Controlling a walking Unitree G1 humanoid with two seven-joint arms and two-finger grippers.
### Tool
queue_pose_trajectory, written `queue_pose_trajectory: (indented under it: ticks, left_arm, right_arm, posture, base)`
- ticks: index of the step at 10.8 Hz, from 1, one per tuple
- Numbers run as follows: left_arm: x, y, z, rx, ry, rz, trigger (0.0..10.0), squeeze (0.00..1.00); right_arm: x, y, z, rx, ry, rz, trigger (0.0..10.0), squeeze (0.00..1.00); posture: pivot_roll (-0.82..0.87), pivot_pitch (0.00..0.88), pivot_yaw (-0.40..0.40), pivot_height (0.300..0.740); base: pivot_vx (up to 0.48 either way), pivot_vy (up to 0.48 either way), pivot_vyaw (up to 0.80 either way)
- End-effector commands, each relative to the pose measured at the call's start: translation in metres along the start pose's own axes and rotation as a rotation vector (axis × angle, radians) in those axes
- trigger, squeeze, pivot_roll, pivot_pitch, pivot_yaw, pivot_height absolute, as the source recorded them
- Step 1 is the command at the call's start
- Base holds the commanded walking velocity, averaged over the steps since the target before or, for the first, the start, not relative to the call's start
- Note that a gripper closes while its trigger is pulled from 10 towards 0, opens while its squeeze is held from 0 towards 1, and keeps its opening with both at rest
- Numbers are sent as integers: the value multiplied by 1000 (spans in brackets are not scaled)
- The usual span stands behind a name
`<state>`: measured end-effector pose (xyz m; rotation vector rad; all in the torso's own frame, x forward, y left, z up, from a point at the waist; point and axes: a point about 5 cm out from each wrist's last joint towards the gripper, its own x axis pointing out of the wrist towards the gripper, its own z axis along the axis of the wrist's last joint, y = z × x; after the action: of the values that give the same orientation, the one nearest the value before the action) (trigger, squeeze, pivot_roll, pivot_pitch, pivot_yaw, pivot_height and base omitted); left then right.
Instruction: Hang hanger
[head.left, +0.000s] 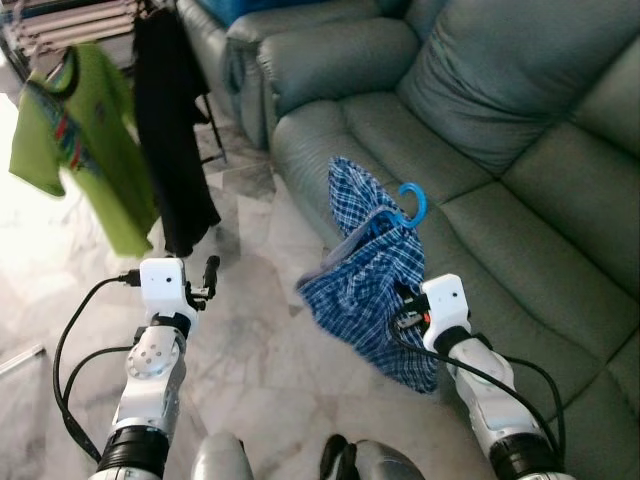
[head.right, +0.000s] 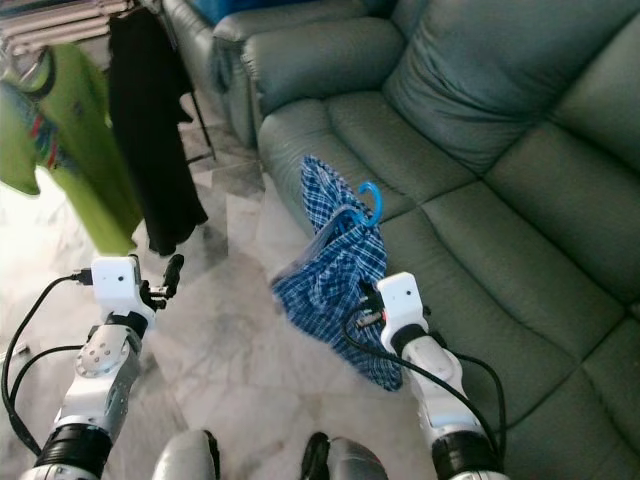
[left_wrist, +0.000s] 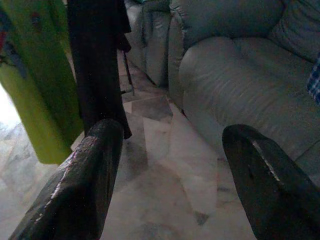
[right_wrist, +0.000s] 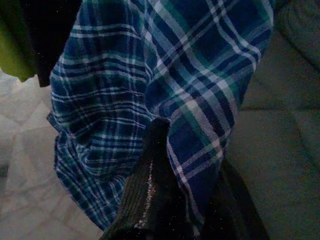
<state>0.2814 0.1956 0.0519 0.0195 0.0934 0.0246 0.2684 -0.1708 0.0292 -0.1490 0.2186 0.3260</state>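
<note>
Blue plastic hanger (head.left: 411, 204) draped with blue plaid shirt (head.left: 365, 280), frame centre, clamped by right gripper (right_wrist: 192, 200). Left gripper (left_wrist: 170, 180) fingers spread, lower left. Green leather sofa (head.left: 480, 130) behind; lime t-shirt (head.left: 85, 140) and black garment (head.left: 172, 130) hang upper left.

Checked shirt (head.left: 365, 285): thin woven cloth, blue-white plaid, matt, creased. Hanger (head.left: 412, 203): smooth blue plastic hook, slight gloss. Sofa (head.left: 520, 150): grey-green leather-like upholstery, soft sheen, fine grain, wrinkled at cushions. Floor (head.left: 250, 330): polished marble-look stone, glossy, veined. Green T-shirt (head.left: 75, 140) and black garment (head.left: 170, 130): matt cloth. Left gripper (left_wrist: 170, 185) fingers (left_wrist: 75, 185): black, scuffed, dull. Arm casings: smooth white plastic, silver metal.
</note>
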Motion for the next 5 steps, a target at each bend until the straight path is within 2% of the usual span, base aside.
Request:
queue_pose_trajectory:
  ticks: [1,2,3,4,5]
  left_arm:
    - [1,-1,0,7,8,4,10000,0]
    - [2,0,1,11,8,8,10000,0]
    - [3,1,1,16,8,10,10000,0]
    - [3,1,1,17,6,12,10000,0]
    - [4,2,2,19,4,18,10000,0]
  right_arm:
    - [0,-3,5,8,-21,-15,10000,0]
    - [1,-4,4,2,-4,-35,10000,0]
    - [4,-3,1,38,37,-54,10000,0]
    - [5,1,2,135,39,-19,10000,0]
    - [5,-4,4,73,11,-98,10000,0]
  posture:
    - [-2,117,-93,740]
    - [-3,117,-91,740]
    - [-4,115,-89,740]
    - [-4,113,-89,740]
    - [-3,111,-88,740]
  base:
    - [431,0,0]
    - [435,0,0]
    - [439,0,0]
    - [435,0,0]
    - [446,0,0]
